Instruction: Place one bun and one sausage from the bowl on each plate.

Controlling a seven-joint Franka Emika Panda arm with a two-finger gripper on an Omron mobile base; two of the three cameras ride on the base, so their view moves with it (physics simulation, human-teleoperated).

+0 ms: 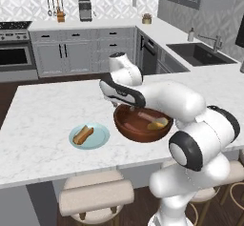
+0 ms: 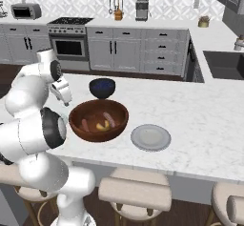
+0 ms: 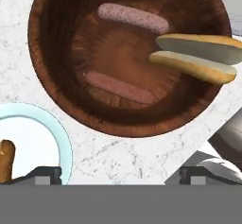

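The reddish-brown wooden bowl (image 3: 52, 76) (image 1: 125, 127) (image 2: 76, 122) holds two pink sausages (image 3: 133, 18) (image 3: 120, 87) and a split bun (image 3: 198, 57). My gripper (image 3: 119, 175) hovers open and empty above the bowl's near rim, its fingertips (image 3: 45, 173) spread wide. In the hand view a light blue plate (image 3: 42, 124) (image 1: 101, 139) lies beside the bowl with a bun (image 1: 83, 134) on it. In the right base view a grey plate (image 2: 150, 137) lies bare on the bowl's other side.
A small dark blue bowl (image 2: 102, 87) stands behind the wooden bowl. All of it rests on a white marble island (image 1: 43, 120) with stools (image 1: 95, 196) at its front edge. My own arm reaches over the bowl in the left base view.
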